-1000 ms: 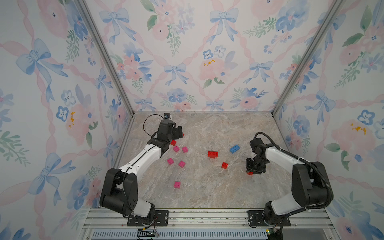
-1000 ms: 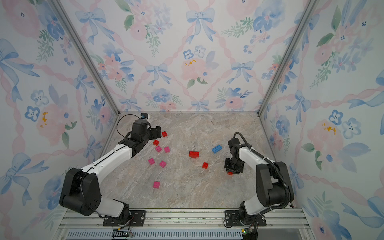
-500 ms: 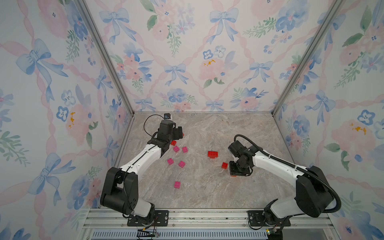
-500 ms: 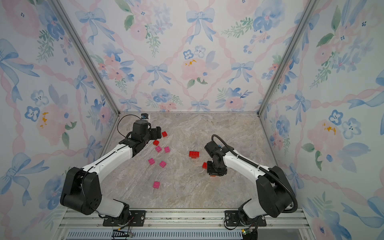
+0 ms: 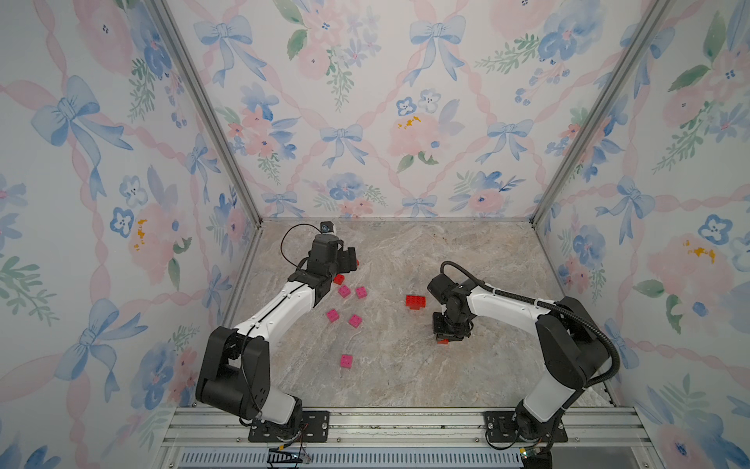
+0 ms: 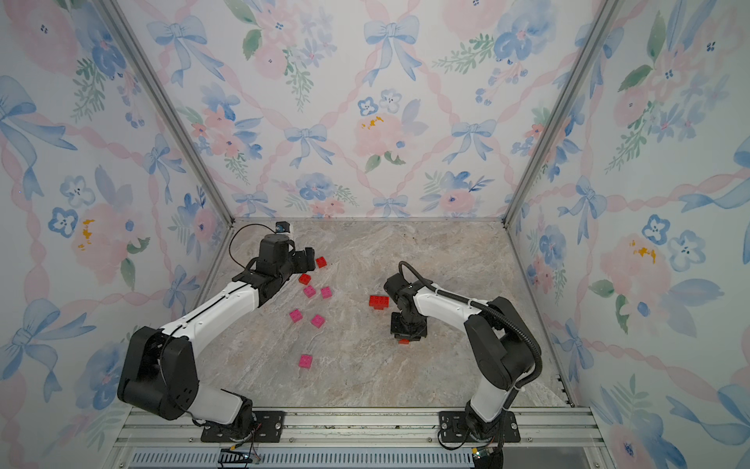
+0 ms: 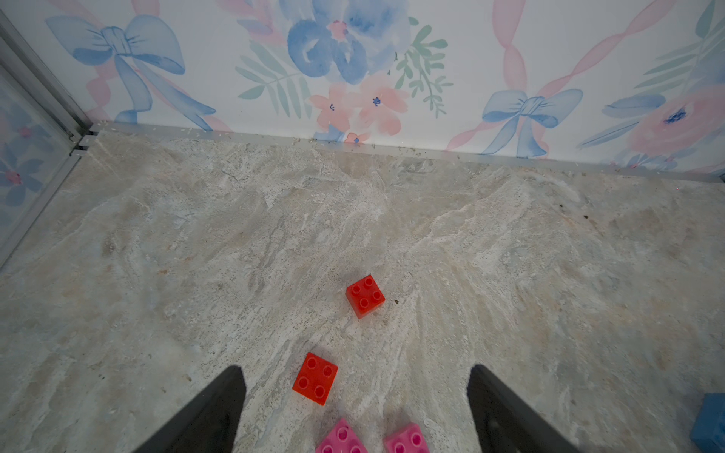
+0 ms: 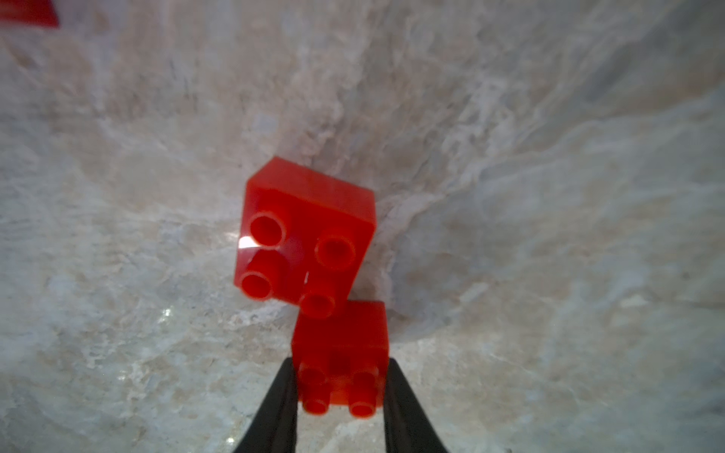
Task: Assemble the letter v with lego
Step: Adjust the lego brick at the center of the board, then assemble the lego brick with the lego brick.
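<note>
Over the marble tabletop (image 5: 385, 377), right gripper (image 8: 340, 366) clamped on a red brick (image 8: 340, 337), left gripper (image 7: 356, 370) wide open, empty

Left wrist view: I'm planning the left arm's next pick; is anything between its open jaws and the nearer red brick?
Nothing visible does: the nearer red brick lies on bare table, framed by the open left gripper.

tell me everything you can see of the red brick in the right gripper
The red brick is a small square piece of glossy, slightly translucent plastic with four round studs. The right gripper is shut on it, with black fingers pressing two opposite sides. Its studs face the wrist camera. A second red brick lies tilted at its far edge, apparently touching. In a top view only a red sliver shows under the gripper. Whether it rests on the table is unclear.
</note>
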`<control>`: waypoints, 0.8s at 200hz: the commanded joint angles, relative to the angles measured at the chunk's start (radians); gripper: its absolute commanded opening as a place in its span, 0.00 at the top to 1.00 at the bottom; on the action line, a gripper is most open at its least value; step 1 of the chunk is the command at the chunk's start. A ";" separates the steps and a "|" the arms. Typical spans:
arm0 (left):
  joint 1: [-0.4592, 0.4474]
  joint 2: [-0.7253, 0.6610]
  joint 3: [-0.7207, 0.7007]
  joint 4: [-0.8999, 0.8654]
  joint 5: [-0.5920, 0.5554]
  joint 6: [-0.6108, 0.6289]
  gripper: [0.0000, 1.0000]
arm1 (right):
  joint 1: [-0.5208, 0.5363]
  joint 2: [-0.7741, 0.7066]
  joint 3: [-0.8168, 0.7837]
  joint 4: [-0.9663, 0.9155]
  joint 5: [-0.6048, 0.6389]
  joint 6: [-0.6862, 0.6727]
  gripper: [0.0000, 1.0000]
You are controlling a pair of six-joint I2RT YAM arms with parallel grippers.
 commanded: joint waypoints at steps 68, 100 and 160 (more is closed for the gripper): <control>-0.009 0.001 -0.006 -0.016 0.005 0.013 0.09 | -0.087 -0.060 0.020 -0.049 0.090 -0.172 0.83; -0.011 0.002 -0.005 -0.015 0.014 0.008 0.09 | -0.124 -0.099 0.035 -0.047 0.062 -0.217 0.84; -0.013 -0.001 -0.004 -0.017 0.009 0.012 0.09 | -0.103 -0.029 0.118 -0.036 0.005 -0.237 0.86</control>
